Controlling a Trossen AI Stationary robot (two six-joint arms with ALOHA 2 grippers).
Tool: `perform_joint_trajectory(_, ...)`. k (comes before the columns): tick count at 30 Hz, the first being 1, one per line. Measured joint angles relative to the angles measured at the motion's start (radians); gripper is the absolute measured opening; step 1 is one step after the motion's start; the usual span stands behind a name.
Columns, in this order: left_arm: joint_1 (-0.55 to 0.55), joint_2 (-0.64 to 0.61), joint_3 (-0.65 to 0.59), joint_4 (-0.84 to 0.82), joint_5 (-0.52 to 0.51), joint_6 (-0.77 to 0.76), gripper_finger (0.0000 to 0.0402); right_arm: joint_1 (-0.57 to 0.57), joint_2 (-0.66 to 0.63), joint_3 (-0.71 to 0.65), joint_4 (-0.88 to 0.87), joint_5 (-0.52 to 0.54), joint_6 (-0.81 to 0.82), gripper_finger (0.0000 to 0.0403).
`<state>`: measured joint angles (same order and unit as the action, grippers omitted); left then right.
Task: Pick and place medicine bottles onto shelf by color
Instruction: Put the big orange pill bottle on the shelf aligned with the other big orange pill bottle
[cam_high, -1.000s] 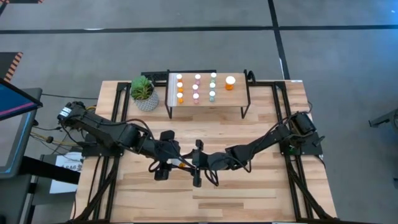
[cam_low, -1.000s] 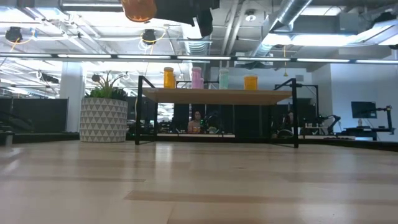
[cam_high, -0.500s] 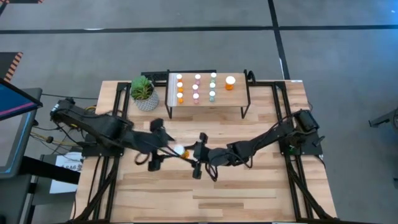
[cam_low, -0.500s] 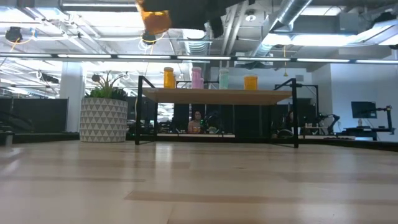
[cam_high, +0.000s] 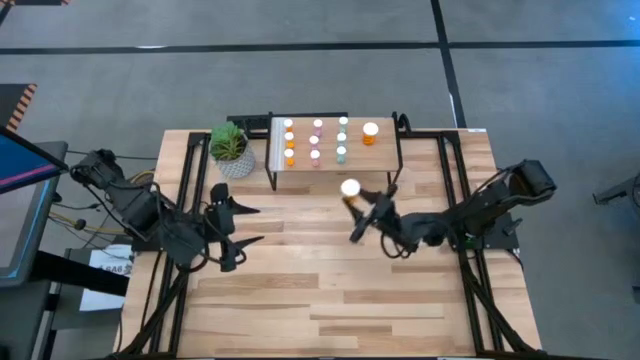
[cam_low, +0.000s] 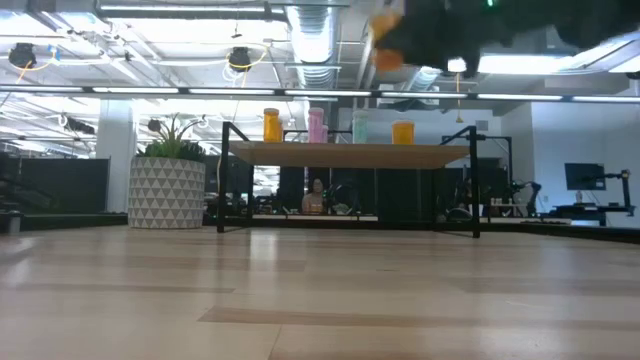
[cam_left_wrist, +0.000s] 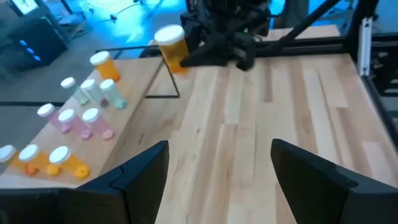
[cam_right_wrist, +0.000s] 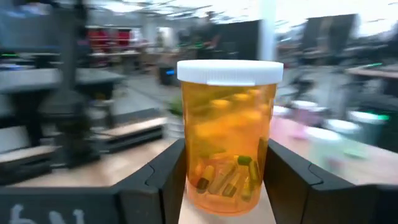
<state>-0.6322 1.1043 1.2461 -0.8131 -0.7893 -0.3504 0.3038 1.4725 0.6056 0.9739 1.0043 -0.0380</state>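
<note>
From above, we see the right tool (cam_high: 358, 205) gripping a wide orange bottle (cam_high: 350, 190) just in front of the shelf (cam_high: 380, 160); the left tool (cam_high: 238, 226) stands open over the worktop (cam_high: 330, 290). Our left wrist view shows its fingers (cam_left_wrist: 140, 171) spread. Our right wrist view shows the bottle upright between the fingers (cam_right_wrist: 165, 171).

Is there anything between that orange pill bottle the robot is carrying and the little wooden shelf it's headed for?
Nothing visible. The right hand holds the wide orange white-capped bottle in the air just in front of the small light-wood shelf. Only bare tabletop lies between them, and the shelf's right part beside the other wide orange bottle is free.
</note>
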Motion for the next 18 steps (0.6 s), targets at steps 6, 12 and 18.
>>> perform_joint_trajectory(6,-0.014,-0.033,-0.166,0.239,0.030,0.050,0.0269,-0.076,0.006,-0.062,0.056,0.076,-0.040,0.0195)
perform_joint_trajectory(12,-0.013,-0.082,-0.324,0.486,0.099,0.088,0.0269,-0.156,0.006,-0.061,0.050,0.139,-0.049,0.0197)
perform_joint_trajectory(18,-0.014,-0.103,-0.406,0.612,0.126,0.092,0.0269,-0.231,0.006,-0.061,-0.093,0.149,0.098,0.0195)
